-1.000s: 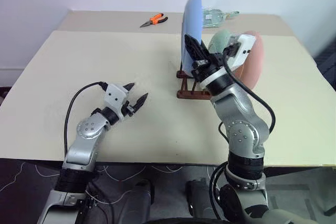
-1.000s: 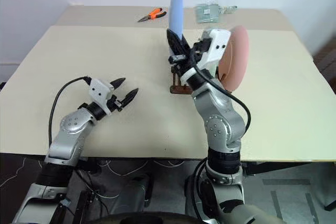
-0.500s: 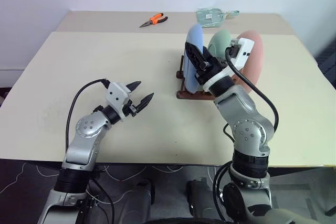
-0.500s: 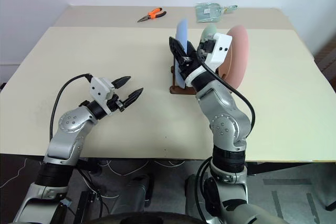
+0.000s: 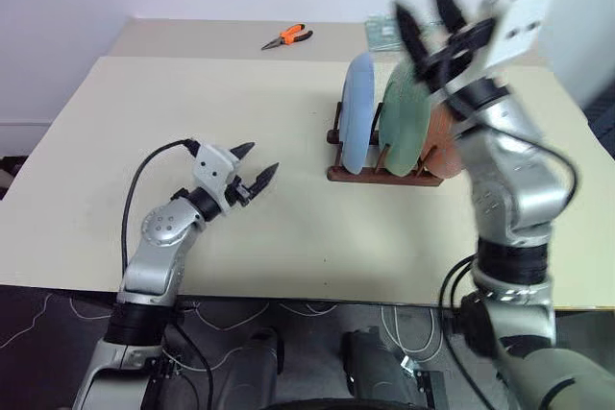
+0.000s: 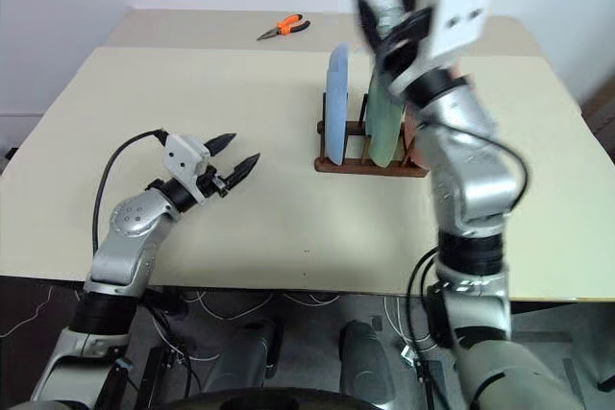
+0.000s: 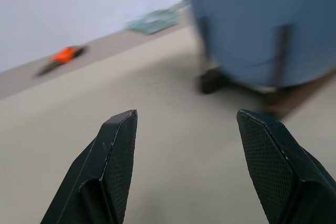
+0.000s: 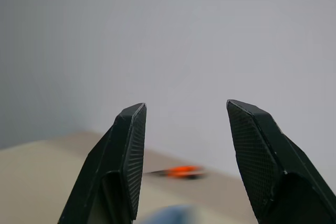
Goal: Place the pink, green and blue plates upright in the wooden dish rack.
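Plates, all 3 of them, stand on edge in the wooden dish rack (image 5: 384, 172) on the beige table (image 5: 192, 112): the blue plate (image 5: 357, 110) at the rack's left end, the green plate (image 5: 402, 118) next to it, and the pink plate (image 5: 440, 132) at the right end, mostly hidden behind the green one and the right arm. Each plate sits between pegs, close to its neighbour; whether the rims touch is hard to tell.

Open room is generous. Left of the rack the tabletop is bare across to its left edge, and the near strip between the rack and the front edge is clear too. Orange pliers (image 5: 286, 38) lie far back, well apart from the rack, and a clear packet (image 6: 384, 18) lies near the back edge behind the plates.

Now the arms. The right gripper (image 5: 428, 18) hangs high above the rack's right side, tilted upward, its 2 black fingers spread and holding nothing; in the right wrist view they frame the wall with the pliers low between them. The left gripper (image 5: 255, 172) hovers low over the table, well left of the rack, pointing toward it, forearm nearly level. Its fingers (image 7: 118, 150) are parted and empty too, and the left wrist view looks between them at the blue plate's face and the rack's dark base.
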